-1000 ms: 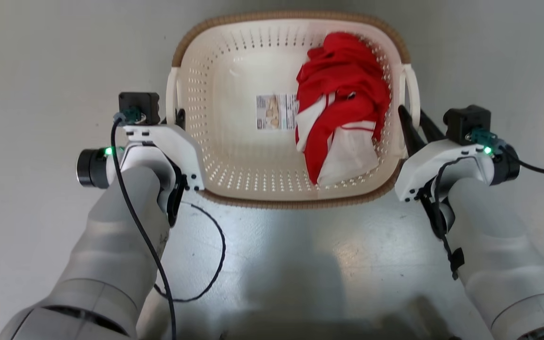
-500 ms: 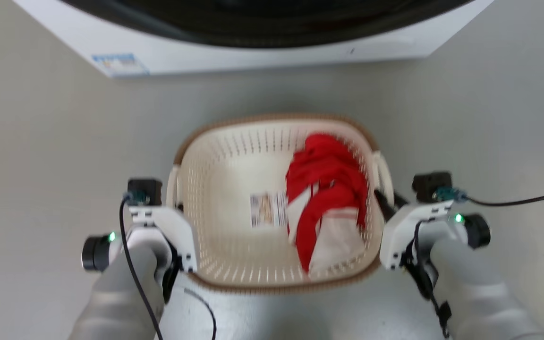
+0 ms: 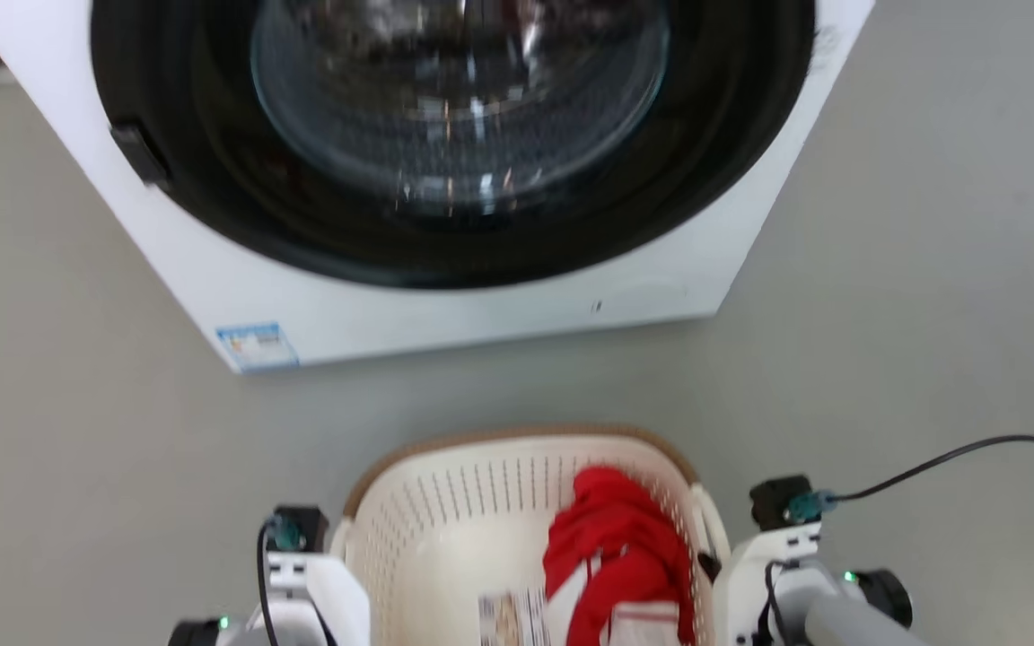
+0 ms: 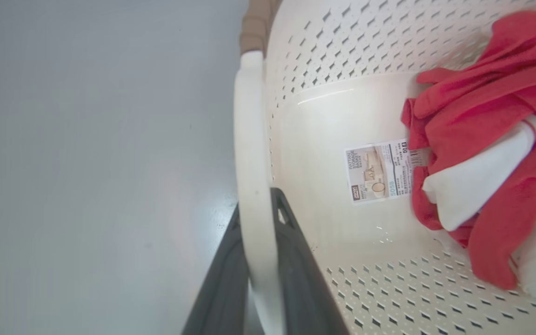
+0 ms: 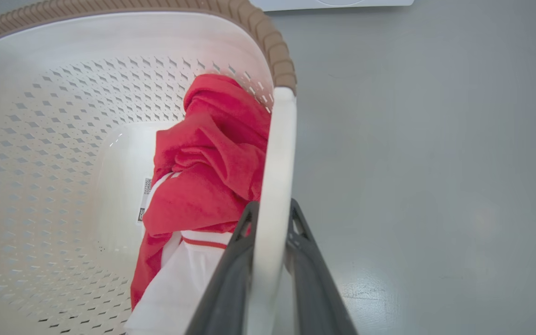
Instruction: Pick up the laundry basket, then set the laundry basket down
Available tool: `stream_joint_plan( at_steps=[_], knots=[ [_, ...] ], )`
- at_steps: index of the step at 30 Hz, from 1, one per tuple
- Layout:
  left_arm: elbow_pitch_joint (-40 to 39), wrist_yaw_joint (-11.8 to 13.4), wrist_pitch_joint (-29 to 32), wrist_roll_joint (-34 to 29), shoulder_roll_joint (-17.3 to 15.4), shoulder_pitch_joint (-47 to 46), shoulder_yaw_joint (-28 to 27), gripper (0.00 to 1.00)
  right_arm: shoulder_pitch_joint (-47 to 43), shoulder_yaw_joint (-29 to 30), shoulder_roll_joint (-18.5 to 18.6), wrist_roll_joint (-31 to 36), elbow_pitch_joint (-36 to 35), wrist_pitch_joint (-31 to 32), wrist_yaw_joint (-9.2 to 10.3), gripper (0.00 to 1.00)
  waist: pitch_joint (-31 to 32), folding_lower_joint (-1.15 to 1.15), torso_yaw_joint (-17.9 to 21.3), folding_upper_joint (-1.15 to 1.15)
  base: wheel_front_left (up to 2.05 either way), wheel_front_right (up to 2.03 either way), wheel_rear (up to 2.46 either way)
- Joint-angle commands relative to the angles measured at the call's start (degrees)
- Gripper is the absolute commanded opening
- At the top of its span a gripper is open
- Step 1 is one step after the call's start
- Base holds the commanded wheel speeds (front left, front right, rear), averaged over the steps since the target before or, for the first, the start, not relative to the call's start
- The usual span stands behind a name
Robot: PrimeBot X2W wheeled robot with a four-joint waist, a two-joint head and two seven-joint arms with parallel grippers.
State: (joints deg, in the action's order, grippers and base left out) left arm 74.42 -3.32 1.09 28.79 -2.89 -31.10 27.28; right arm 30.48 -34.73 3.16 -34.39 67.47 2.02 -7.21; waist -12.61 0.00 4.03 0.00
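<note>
The cream-white laundry basket (image 3: 445, 529) with its brown woven-look rim (image 3: 517, 437) sits low in the head view, in front of a washing machine. Red and white clothes (image 3: 616, 552) lie in its right half beside a paper label (image 4: 379, 170) on the bottom. My left gripper (image 4: 256, 211) is shut on the basket's left white handle (image 4: 249, 116), one dark finger on each side. My right gripper (image 5: 270, 211) is shut the same way on the right white handle (image 5: 277, 139). Both gripper bodies flank the basket at the bottom of the head view.
A white front-loading washing machine (image 3: 445, 309) with a round dark door (image 3: 463, 99) stands just beyond the basket. Grey floor (image 3: 912, 314) lies on both sides. A black cable (image 3: 957, 453) arcs off my right wrist.
The head camera has swung upward: the washing machine has come partly into view, and the basket now looks smaller and sits lower in the picture. Both grippers stay on the handles.
</note>
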Motion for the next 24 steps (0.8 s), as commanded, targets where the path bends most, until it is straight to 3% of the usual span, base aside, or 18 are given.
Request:
stream_joint_plan(
  at_steps=[1, 9, 24],
  knots=[
    [-0.5, -0.8, 0.3, 0.3, -1.4, 0.7, -0.6, 0.0, -1.0, -2.0, -0.3, -0.7, -1.1, 0.5, -0.28, 0.0, 6.2, 0.0, 1.6, 0.0, 0.0, 0.0, 0.0],
    [-0.5, -1.8, 3.9, 0.5, -0.7, 4.6, 1.2, 0.0, -3.8, -6.1, -0.3, -3.9, -0.9, 4.3, -0.28, 0.0, 12.0, 0.0, 1.6, 0.0, 0.0, 0.0, 0.0],
    [-0.5, -1.7, 4.0, 2.4, -0.2, 4.7, 1.7, 0.0, -3.1, -10.9, -0.3, -8.1, -1.9, 6.4, -0.28, 0.0, 12.7, 0.0, 1.4, 0.0, 0.0, 0.0, 0.0]
  ],
)
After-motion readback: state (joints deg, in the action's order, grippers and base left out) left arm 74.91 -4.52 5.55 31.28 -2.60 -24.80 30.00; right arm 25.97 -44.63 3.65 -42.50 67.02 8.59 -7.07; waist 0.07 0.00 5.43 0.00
